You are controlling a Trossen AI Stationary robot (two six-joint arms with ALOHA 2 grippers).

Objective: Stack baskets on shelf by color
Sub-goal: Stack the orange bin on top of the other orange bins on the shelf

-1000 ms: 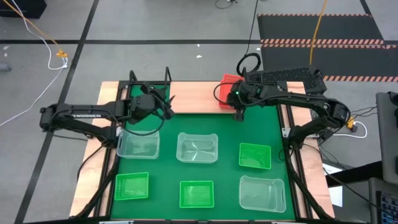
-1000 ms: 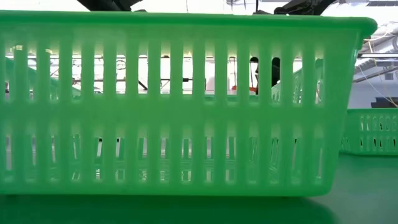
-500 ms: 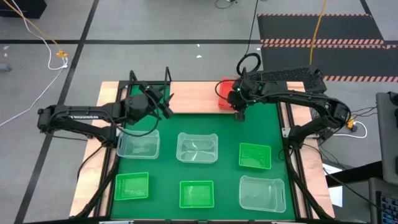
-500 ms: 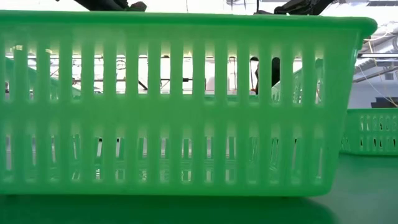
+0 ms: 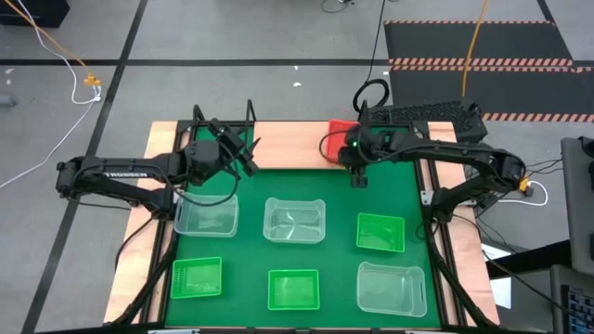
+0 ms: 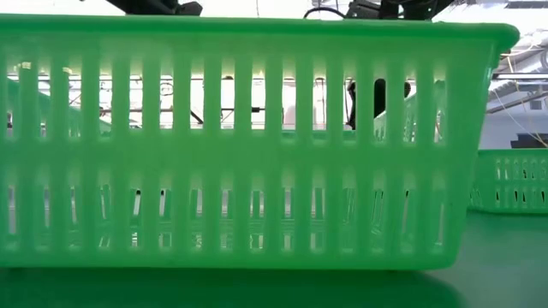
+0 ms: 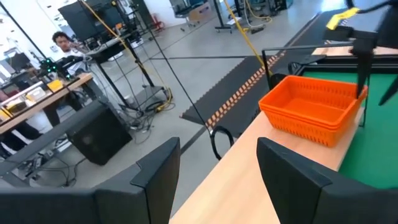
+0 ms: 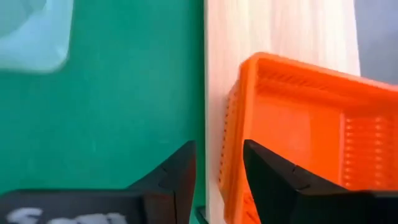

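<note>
A stack of red baskets (image 7: 311, 109) stands on the right end of the shelf's light-wood plank (image 5: 288, 144). My right arm partly covers the red stack (image 5: 338, 132) in the high view. My right gripper (image 8: 221, 168) hovers open at the stack's near edge, slanting down, a finger on either side of the near wall (image 8: 229, 149); I see no touch. My left gripper (image 7: 217, 174) is open and about level over the plank's left part, facing the stack. Three clear baskets (image 5: 294, 220) and three green baskets (image 5: 380, 232) stand bottom-down on the green mat.
The shelf's black rod frame (image 5: 223, 116) rises at the back left. The clear baskets (image 5: 206, 215) (image 5: 392, 288) and green baskets (image 5: 197, 278) (image 5: 293, 289) fill the mat's near half. One green basket (image 6: 257, 145) blocks most of the low view. A person sits far off (image 7: 62, 42).
My right gripper has opened: through the green basket's slots in the low view its dark fingers now stand farther apart. It has also drawn slightly toward the near edge, off the red stack, which stays on the shelf. My left gripper has tipped a little in place.
</note>
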